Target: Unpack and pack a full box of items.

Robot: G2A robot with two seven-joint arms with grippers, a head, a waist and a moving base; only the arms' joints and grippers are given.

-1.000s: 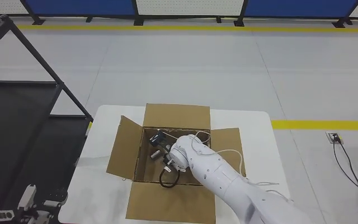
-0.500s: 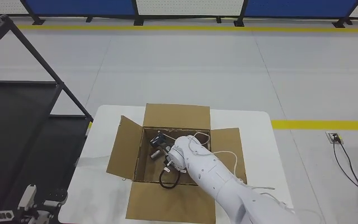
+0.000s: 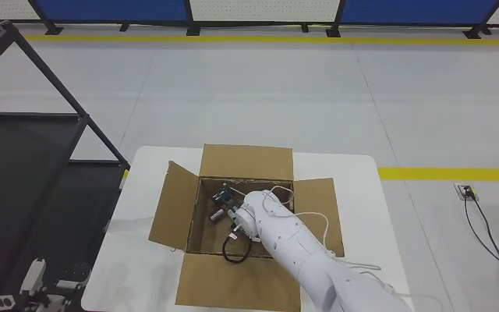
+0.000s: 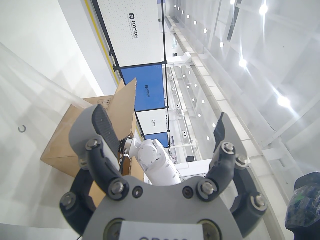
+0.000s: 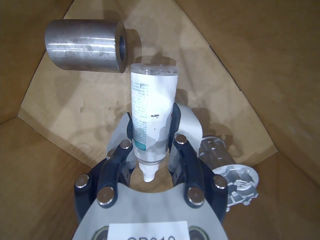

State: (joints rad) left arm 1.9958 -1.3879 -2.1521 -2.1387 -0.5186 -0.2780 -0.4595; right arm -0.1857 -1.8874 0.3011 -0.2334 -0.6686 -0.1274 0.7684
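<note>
Clamping the tube (image 5: 150, 93), the right tool (image 5: 152, 114) has barely moved.

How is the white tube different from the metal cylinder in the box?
The tube is white plastic; the cylinder is bare grey metal. The tube is slimmer, the cylinder thicker. The tube is clamped in the right end effector; the cylinder lies on its side on the box floor, untouched. Both are inside the box.
</note>
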